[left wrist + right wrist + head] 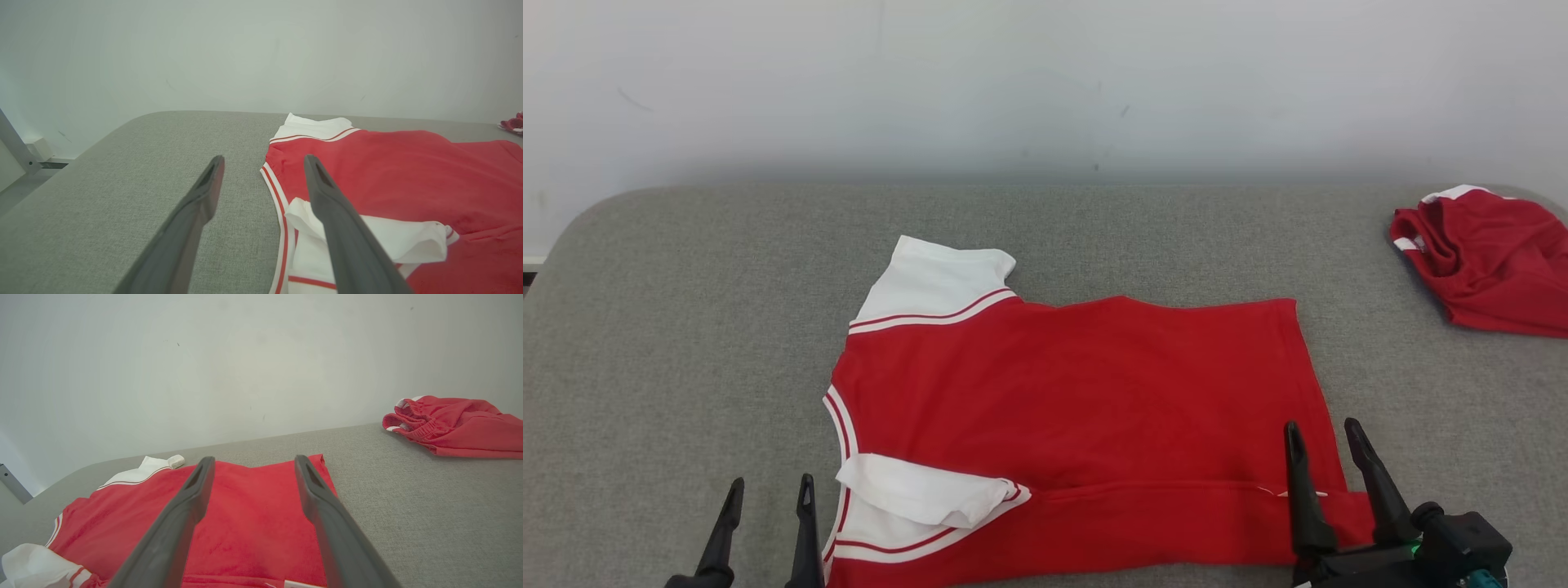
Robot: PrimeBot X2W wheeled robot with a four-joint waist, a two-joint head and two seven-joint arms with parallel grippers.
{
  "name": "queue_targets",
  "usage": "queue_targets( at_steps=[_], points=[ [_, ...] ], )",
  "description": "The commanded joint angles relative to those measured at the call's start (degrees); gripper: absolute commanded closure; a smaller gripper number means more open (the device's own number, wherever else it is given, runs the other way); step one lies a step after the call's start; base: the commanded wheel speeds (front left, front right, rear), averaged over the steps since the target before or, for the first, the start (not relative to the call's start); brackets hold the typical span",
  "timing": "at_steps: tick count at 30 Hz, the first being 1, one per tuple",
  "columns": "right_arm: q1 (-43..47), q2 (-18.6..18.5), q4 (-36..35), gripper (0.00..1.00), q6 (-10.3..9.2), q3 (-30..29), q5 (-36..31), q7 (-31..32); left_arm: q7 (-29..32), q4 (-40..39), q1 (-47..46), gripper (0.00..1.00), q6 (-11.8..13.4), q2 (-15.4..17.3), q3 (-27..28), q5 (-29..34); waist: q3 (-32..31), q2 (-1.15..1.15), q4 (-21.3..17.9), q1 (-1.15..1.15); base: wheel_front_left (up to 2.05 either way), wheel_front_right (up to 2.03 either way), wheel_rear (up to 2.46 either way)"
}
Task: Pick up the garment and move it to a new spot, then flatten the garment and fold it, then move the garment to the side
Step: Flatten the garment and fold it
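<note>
The garment (1086, 408) is a red shirt with white sleeves and a striped collar, spread on the grey table with its neck to the left. Its near edge is folded over, and the near sleeve (927, 490) lies doubled back on it. The far sleeve (935, 282) lies flat. My left gripper (770, 490) stands open just left of the collar, and both its fingers hang over the bare table. My right gripper (1323, 434) is open above the shirt's hem corner (261, 514), with nothing between its fingers (314, 486).
A second red garment (1486, 261) lies crumpled at the table's far right corner (453, 424). The grey padded table (686, 343) has rounded corners and ends at a white wall. Bare cloth lies left of the shirt and behind it.
</note>
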Motion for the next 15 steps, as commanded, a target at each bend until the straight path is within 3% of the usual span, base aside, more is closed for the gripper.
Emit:
queue_targets(
  at_steps=[1,6,15],
  points=[
    [0.34,0.35,-0.2,0.0,0.12,0.2,-0.69,0.02,-0.11,0.38,-0.51,0.0,-0.28,-0.29,0.43,0.28,0.27,0.0,-0.06,0.0,0.0,0.0,0.0],
    [-2.59,0.42,0.7,0.0,0.12,1.39,-1.72,0.02,-0.11,0.67,-3.66,0.0,-1.05,-0.38,2.3,-0.8,1.73,0.0,-1.2,0.0,0.0,0.0,0.0],
    [-12.12,-0.83,5.06,0.0,0.12,1.35,-2.7,0.02,-0.12,6.33,-15.35,0.0,-1.94,6.85,0.46,-3.43,6.74,0.0,-4.71,0.0,0.0,0.0,0.0]
  ],
)
